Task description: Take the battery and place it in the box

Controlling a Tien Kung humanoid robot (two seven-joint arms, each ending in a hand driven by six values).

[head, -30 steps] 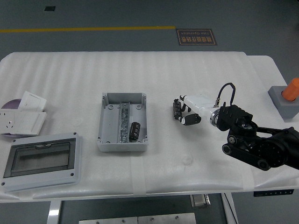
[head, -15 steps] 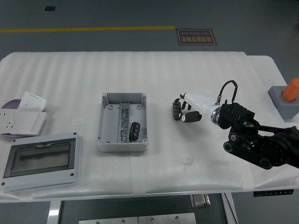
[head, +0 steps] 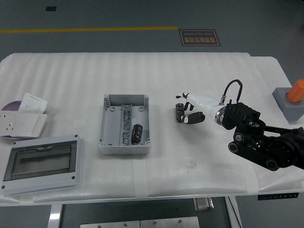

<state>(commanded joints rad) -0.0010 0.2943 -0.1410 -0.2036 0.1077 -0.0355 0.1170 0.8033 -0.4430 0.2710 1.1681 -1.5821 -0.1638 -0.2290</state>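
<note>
Grey floor [head: 118,14] with yellow line [head: 90,30] and sign [head: 199,37] beyond white table [head: 142,71]

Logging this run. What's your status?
Right hand open, empty, right of box. Battery already inside box. Left hand unseen. Nothing in the way.

White padded tabletop [head: 156,71] with parts laid across it.

An open grey box [head: 124,124] sits left of centre. Its clear-windowed lid [head: 42,164] lies flat at the near left corner. Beyond the lid, at the left edge, a white socket plate [head: 20,123] lies with a white card [head: 33,102] and a purple disc [head: 10,106]. A grey block [head: 287,103] topped by an orange piece [head: 297,90] sits at the right edge.
</note>
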